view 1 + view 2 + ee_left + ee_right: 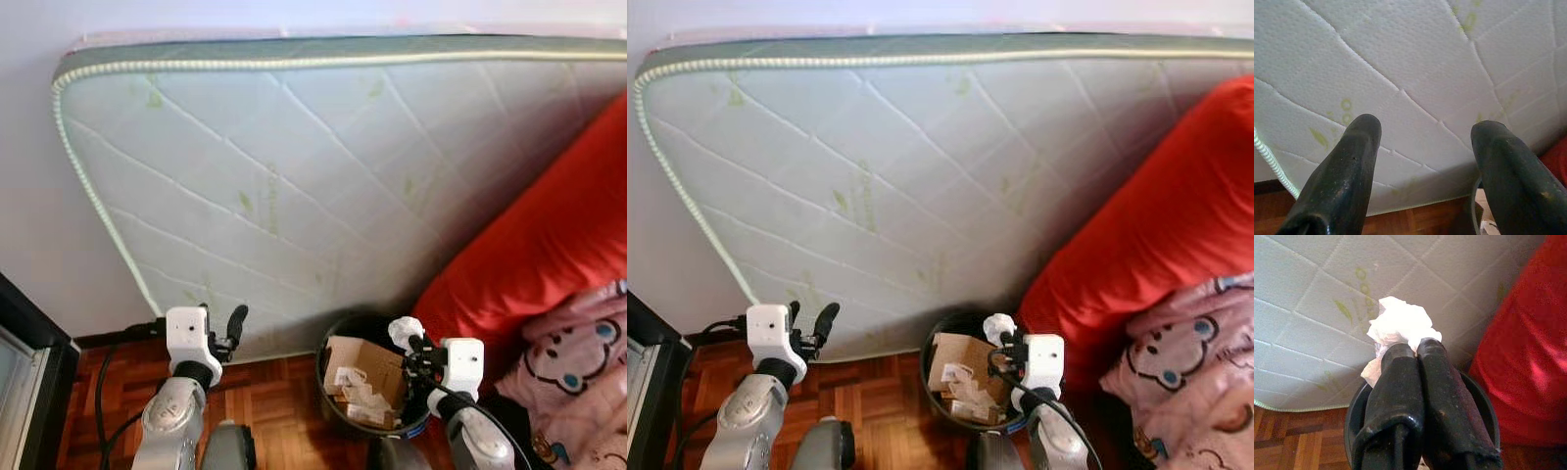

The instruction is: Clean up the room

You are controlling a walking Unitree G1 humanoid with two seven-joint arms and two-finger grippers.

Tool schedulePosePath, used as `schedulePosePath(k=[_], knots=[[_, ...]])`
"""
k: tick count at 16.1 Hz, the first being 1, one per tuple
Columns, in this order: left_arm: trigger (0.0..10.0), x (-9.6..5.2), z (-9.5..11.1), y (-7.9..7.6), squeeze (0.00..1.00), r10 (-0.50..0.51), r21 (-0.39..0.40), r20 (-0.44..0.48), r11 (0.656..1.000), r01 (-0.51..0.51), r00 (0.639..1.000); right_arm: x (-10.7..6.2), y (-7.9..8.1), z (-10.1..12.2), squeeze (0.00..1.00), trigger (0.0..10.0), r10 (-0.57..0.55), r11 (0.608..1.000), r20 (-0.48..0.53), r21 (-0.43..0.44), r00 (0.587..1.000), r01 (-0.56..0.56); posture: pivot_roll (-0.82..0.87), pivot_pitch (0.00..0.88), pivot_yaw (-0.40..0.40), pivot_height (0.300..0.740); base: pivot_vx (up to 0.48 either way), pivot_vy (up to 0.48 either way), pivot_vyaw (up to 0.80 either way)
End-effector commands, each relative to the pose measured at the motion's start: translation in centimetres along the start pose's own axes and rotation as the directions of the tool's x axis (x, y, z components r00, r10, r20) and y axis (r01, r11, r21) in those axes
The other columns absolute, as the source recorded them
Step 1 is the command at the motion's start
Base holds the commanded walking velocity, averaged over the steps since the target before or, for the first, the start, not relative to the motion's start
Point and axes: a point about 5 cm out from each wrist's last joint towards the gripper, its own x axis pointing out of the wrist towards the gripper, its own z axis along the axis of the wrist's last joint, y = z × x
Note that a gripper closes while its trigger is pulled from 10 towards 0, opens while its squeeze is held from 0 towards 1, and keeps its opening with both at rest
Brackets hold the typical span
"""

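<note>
My right gripper (1418, 350), jaws pinched tight on a crumpled white tissue (1400, 325), hangs above the round black bin (333, 343) holding cardboard scraps (364, 377); only the drop remains. My left gripper (1422, 147) gapes wide, empty.

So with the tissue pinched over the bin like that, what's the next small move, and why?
Probably open the right gripper and let go. It is shut on the crumpled white tissue, held right above the black trash bin, which already holds cardboard scraps. The wad looks to sit over the opening, so it should fall inside. The left gripper is open, facing the mattress.
</note>
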Motion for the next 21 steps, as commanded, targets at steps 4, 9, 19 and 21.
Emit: schedulePosePath(k=[4,9,19,21], knots=[[10.0,0.0,-0.4,-0.3,0.0,-0.011,-0.016,-0.024,1.0,0.011,1.0,0.1,-0.1,-0.1,0.0,10.0,-0.014,1.0,-0.008,0.005,1.0,0.014,-0.04,0.123,-0.079,0.63,0.339,0.0,0.0],[10.0,-0.1,-0.3,-0.4,0.0,-0.014,-0.017,-0.019,1.0,0.014,1.0,1.0,-0.3,0.2,0.0,10.0,-0.025,1.0,-0.033,0.016,0.999,0.026,-0.03,0.131,-0.077,0.63,0.254,0.0,0.0],[10.0,-1.0,-0.4,-0.4,0.0,-0.016,-0.016,-0.029,1.0,0.016,0.999,3.9,1.3,-0.5,0.0,10.0,-0.008,0.999,-0.269,0.033,0.963,0.018,0.02,0.168,-0.074,0.63,0.0,0.0,0.0],[10.0,-1.3,-0.4,-0.4,0.0,-0.014,-0.016,-0.033,1.0,0.014,0.999,4.2,1.3,-0.2,0.0,10.0,-0.034,0.999,-0.273,0.025,0.962,0.042,0.02,0.176,-0.075,0.63,0.0,0.0,0.0]])
